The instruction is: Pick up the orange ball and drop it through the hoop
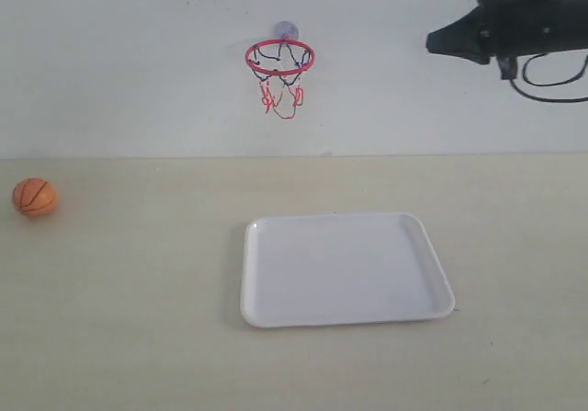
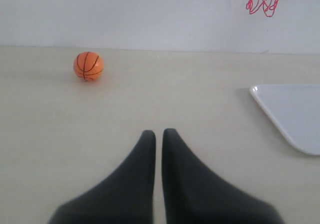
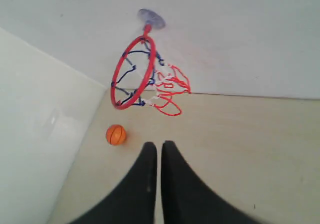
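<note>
The first step is already done: the orange ball (image 1: 34, 197) has been picked up and let go. It is seen on the worktop (image 1: 138, 337) at the far left, well apart from the white tray (image 1: 340, 268) and from the hoop (image 1: 279, 58), which is stuck high on the wall. The left jaws are pressed almost together and nothing is held in them; the same is seen for the right jaws, up high near the hoop. Next, the arms probably just need to draw back, with the left jaws kept shut. The ball is small, round and orange with black lines, so it could easily be bumped away
</note>
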You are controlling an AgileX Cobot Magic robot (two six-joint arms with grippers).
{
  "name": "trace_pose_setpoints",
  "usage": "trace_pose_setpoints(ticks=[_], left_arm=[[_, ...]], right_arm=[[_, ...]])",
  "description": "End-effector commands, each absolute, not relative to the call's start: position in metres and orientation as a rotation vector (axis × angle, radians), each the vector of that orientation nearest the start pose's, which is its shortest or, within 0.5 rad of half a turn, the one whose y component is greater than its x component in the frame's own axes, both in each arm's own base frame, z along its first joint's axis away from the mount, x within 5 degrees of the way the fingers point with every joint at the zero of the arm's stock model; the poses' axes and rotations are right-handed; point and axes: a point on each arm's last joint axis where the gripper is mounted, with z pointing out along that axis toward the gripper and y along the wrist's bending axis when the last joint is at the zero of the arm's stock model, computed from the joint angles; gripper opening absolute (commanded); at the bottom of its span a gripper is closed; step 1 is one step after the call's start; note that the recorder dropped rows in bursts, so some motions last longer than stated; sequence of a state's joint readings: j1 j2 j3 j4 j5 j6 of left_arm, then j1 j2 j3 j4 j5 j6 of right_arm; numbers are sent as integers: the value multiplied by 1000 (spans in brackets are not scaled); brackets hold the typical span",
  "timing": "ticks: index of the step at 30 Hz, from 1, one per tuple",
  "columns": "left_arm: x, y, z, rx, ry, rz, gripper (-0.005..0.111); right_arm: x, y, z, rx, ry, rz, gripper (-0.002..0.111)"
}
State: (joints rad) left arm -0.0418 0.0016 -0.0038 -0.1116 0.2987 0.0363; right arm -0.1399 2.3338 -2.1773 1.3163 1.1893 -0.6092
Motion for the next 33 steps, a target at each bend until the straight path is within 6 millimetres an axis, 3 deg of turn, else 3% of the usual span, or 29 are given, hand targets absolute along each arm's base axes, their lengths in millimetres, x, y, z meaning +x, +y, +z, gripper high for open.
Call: trace_pose_setpoints(ticks=[1,4,8,13,19,26,33], left_arm=[[54,-5,187,-9,1774,-112,4],[54,-5,187,-9,1774,-112,4],[54,-5,187,-9,1774,-112,4],[54,-5,187,-9,1774,-112,4],[54,-5,187,-9,1774,-112,4],[54,-5,187,-9,1774,-112,4],[54,-5,187,-9,1774,-112,4]], right_arm=[[494,-18,292,137,2210,1365,3],[471,-15,297,119,2291,1297,3],[419,-4,308,17,2315,1266,3],[317,16,320,-100,2312,1247,3],[232,34,333,-137,2273,1217,3],[180,44,365,-252,2139,1116,3],[156,49,381,-302,2060,1068,3]])
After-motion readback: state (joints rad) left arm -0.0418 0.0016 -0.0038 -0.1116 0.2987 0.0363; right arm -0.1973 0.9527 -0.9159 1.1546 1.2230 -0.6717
